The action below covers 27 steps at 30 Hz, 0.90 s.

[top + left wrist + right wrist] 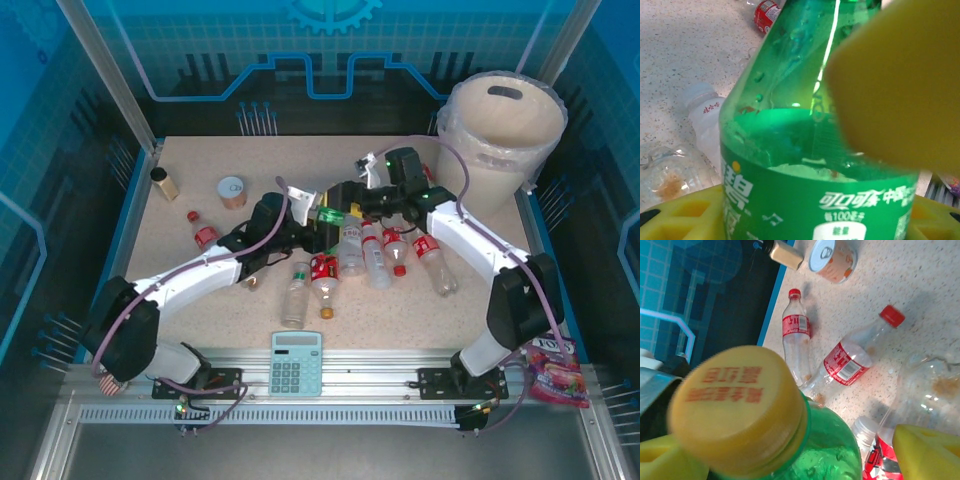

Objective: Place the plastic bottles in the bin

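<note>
The green bottle (330, 216) is held over the middle of the table (400, 325), well apart from the bin (500, 175) at the far right corner. The left gripper (316, 212) has its fingers (900, 85) drawn narrow against the labelled body and appears to carry the load. The right gripper (354, 204) stands wide, its fingers (930, 450) on either side of the shoulder below the yellow cap (737, 405). One pad is plainly apart from the plastic (no grip there yet).

Hazard: the left lets go before the right closes. Likely result: the bottle drops among the other bottles (385, 255) lying below and scatters them.

Hazard: the right closes on the tapered shoulder. The smooth wall may slide out of the pads.

Caution: the two grippers sit very near each other, so a misjudged closing move could knock them together.
</note>
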Tool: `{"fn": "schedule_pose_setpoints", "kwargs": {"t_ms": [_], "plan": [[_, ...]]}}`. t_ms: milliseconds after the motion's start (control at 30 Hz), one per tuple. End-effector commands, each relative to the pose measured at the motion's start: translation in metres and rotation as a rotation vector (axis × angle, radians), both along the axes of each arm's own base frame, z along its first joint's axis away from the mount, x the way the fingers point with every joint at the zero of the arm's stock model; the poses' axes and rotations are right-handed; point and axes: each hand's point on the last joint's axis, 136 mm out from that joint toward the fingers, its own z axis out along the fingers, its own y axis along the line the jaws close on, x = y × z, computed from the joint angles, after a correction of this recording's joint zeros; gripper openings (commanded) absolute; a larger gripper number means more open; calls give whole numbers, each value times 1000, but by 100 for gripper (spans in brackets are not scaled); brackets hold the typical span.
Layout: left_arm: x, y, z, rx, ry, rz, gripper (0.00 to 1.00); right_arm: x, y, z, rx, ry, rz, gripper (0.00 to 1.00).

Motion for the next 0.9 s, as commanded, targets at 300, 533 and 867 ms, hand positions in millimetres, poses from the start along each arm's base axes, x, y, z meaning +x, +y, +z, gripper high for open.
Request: {"fn": "schedule_pose_setpoints", "kwargs": {"t_ms": [300, 533, 867], "plan": [[16, -14, 25, -25, -102, 12, 62, -2, 2, -18, -25, 40, 12, 72], [14, -12, 27, -20, -105, 14, 73, 5, -5, -13, -49, 8, -16, 63], [-6, 9, 30, -15, -97, 43, 99, 25, -28, 14, -122, -105, -67, 58]]}}
